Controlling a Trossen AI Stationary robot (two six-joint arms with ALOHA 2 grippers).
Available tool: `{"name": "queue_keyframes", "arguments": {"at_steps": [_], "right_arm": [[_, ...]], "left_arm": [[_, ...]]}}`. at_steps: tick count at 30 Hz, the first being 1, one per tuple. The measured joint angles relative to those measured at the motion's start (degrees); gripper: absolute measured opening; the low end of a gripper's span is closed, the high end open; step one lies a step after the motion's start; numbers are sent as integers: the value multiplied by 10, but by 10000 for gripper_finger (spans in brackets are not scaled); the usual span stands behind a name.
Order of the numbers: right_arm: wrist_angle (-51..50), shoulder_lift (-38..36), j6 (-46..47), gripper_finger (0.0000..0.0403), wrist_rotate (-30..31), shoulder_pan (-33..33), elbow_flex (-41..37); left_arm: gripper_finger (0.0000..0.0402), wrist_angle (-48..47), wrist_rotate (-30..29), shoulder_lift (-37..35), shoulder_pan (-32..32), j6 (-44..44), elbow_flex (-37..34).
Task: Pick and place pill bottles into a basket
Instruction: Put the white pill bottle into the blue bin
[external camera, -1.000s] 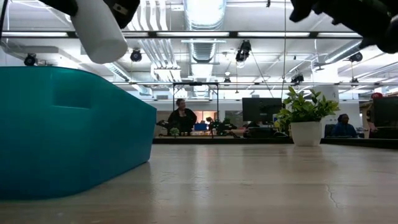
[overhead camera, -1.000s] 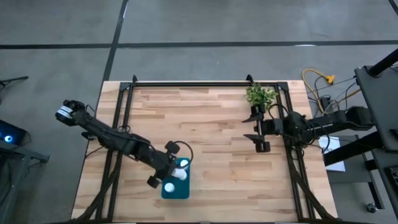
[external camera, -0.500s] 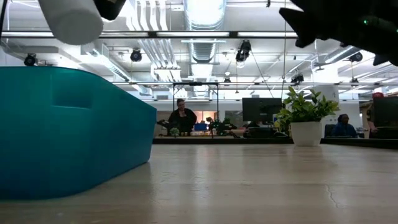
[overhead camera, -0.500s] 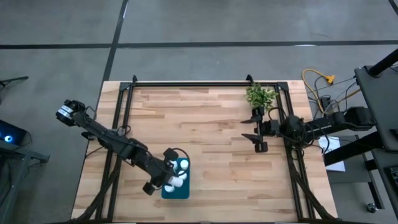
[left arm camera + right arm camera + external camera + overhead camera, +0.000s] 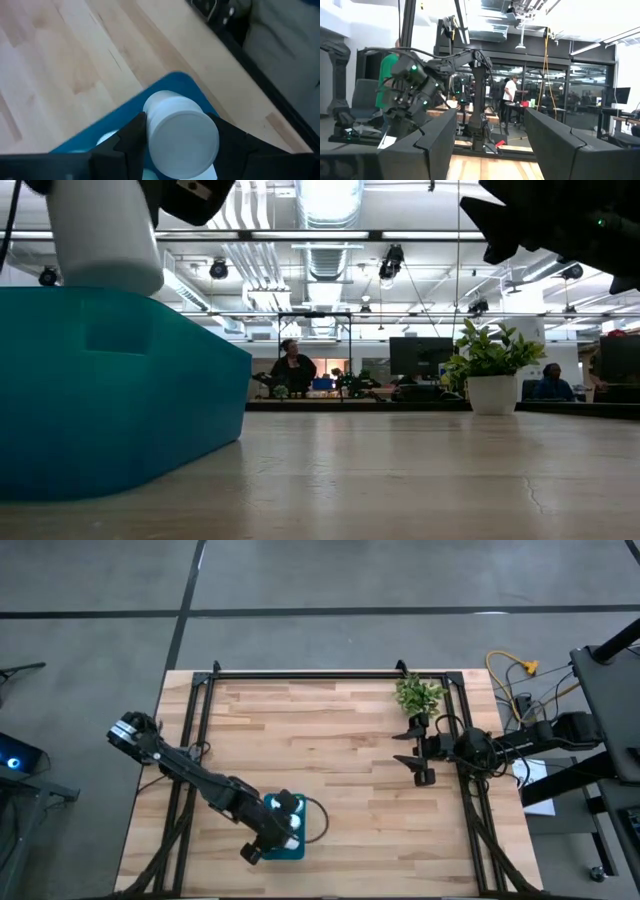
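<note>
My left hand (image 5: 182, 145) pinches a white, round-capped pill bottle (image 5: 181, 135) over the teal basket (image 5: 284, 838). My right hand (image 5: 409, 747) waits spread near the plant (image 5: 418, 693).

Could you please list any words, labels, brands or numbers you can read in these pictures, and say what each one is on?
None can be read.
The pill bottle held in the left tool shows only plain white.
The basket is plain teal.
Screens in the room behind are too small to read.
</note>
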Motion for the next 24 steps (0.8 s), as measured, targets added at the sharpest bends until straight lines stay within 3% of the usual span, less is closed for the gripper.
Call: {"name": "queue_keyframes", "arguments": {"at_steps": [10, 24], "right_arm": [[-1, 0, 2, 224, 0, 0, 0], [-5, 1, 7, 224, 0, 0, 0]], "left_arm": [[156, -131, 7, 86, 0, 11, 119], [156, -161, 21, 149, 0, 15, 154]]}}
